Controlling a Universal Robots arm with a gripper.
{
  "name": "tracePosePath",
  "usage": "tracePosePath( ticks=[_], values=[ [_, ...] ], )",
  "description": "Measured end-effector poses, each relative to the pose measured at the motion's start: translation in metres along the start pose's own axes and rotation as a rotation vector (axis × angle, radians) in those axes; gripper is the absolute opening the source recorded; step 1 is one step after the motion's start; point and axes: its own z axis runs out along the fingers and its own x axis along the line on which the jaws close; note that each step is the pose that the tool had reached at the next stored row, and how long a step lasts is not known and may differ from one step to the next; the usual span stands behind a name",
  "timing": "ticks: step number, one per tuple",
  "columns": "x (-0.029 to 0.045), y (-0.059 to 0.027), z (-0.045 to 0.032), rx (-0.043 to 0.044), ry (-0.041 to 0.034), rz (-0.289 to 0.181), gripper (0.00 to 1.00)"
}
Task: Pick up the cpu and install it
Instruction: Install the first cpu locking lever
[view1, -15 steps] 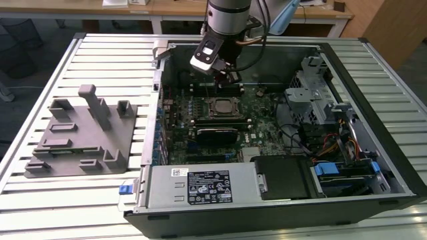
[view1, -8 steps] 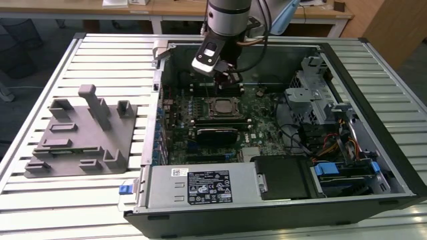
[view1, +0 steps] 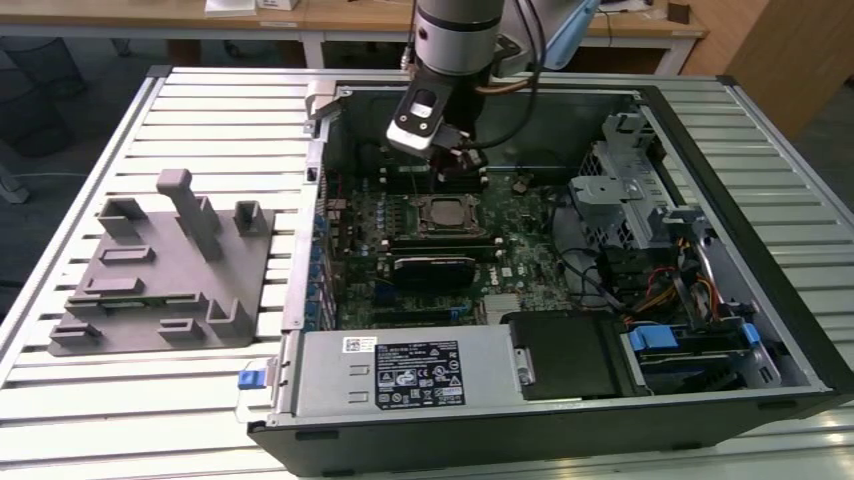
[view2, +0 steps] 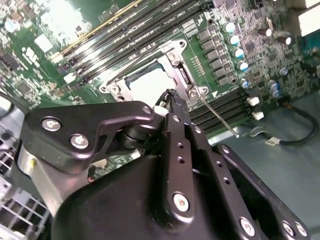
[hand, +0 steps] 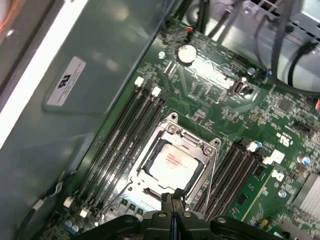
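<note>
The cpu (hand: 172, 162) already sat in its socket (hand: 186, 138); the gripper (hand: 172, 200) hovered above, fingers closed, empty.

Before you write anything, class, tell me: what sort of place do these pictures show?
Probably a robotics lab: a robot arm over an open computer case on a slatted metal table, with office desks behind.
</note>
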Motion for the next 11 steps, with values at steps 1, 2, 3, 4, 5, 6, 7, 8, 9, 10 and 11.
tracePosePath(
  ticks=[1,2,3,4,5,6,7,8,9,10,11],
  values=[
    [0.0,0.0,0.0003,0.0002,0.0001,-0.02,0.11],
    [0.0,0.0,0.0005,0.0006,0.0001,-0.038,0.11],
    [0.0,0.0,0.0007,0.001,0.0001,-0.056,0.11],
    [0.0,0.0,0.0009,0.0013,0.0,-0.074,0.11],
    [-0.0001,0.0,0.0012,0.0016,0.0,-0.092,0.11],
    [-0.0001,0.0,0.0014,0.002,0.0,-0.11,0.11],
    [-0.0001,0.0,0.0016,0.0024,0.0,-0.128,0.11],
    [-0.0001,0.0,0.0018,0.0028,-0.0001,-0.147,0.11],
    [-0.0001,0.0,0.0021,0.0031,-0.0001,-0.165,0.11],
    [-0.0001,0.0,0.0023,0.0034,-0.0001,-0.183,0.11],
    [-0.0001,0.0,0.0025,0.0038,-0.0001,-0.201,0.11]
  ],
)
